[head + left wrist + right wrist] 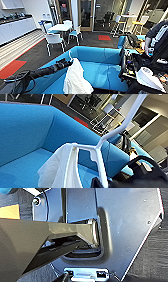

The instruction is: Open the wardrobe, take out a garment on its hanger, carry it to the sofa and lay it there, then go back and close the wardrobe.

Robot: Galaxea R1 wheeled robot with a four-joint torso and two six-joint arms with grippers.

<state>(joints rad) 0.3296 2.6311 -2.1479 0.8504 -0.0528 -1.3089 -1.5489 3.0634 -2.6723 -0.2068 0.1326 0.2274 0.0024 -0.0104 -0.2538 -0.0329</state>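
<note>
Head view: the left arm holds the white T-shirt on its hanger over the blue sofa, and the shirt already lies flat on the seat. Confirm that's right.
Not quite. In the head view the T-shirt hangs from the hanger at the left gripper, draped above the sofa seat, not lying flat. The rest is right.

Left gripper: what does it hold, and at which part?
The left gripper holds the hanger near its hook, with the white T-shirt hanging from it above the blue sofa.

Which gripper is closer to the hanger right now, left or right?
Left. The left gripper is at the hanger, holding the white T-shirt above the blue sofa. The right arm's wrist view looks at the robot's own dark plate, away from the hanger.
</note>
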